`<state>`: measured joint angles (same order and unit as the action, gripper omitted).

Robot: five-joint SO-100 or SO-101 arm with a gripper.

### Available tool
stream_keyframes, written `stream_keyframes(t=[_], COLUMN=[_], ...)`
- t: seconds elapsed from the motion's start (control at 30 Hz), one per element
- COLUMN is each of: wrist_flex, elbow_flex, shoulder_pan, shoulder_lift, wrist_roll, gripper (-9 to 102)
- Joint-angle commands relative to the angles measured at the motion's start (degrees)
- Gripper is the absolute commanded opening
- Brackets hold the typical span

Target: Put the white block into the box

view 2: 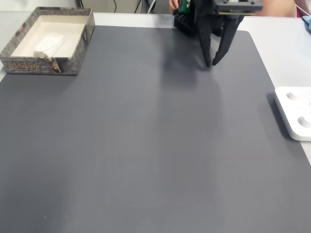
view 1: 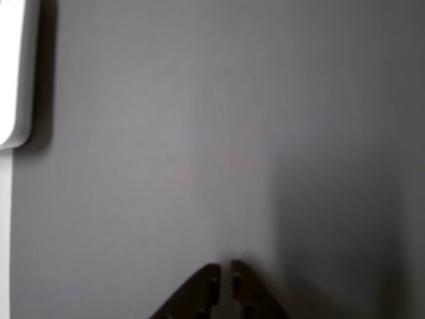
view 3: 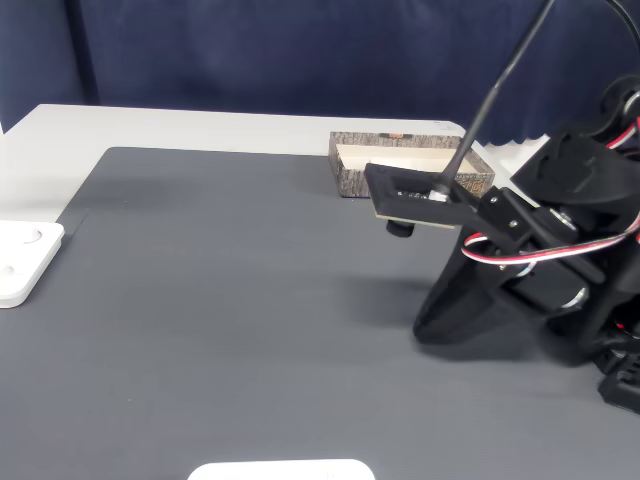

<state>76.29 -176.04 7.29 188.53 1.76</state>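
The white block (view 2: 48, 45) lies inside the box (view 2: 43, 66), against its cream floor, at the far left corner of the grey mat in a fixed view. The box (view 3: 352, 181) also stands behind the arm in the other fixed view, where its contents are hidden. My gripper (view 2: 212, 63) hangs over the mat's far right part, well away from the box, fingers drawn together with nothing between them. In the other view the gripper (view 1: 224, 274) tips point at bare mat with only a thin slit between them. The gripper (view 3: 428, 328) sits low over the mat.
A flat white device (view 2: 295, 113) rests at the mat's right edge; the same device (view 3: 24, 260) (view 1: 16, 66) shows elsewhere. Another white object (view 3: 282, 470) lies at the near edge. The grey mat (view 2: 146, 145) is broad and flat. Part of a person (view 2: 282, 7) is behind the arm.
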Motion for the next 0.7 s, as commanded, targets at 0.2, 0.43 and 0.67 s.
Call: stream_keyframes(t=[0.2,0.43,0.67], wrist_flex=[0.0,0.0,0.0], elbow_flex=[-1.14,-1.14,-1.14], shoulder_pan=[-2.37,-2.72,-3.52], shoulder_lift=[1.93,1.93,1.93], wrist_roll=[0.09,-0.18,-0.09], gripper=[-2,-2,-2])
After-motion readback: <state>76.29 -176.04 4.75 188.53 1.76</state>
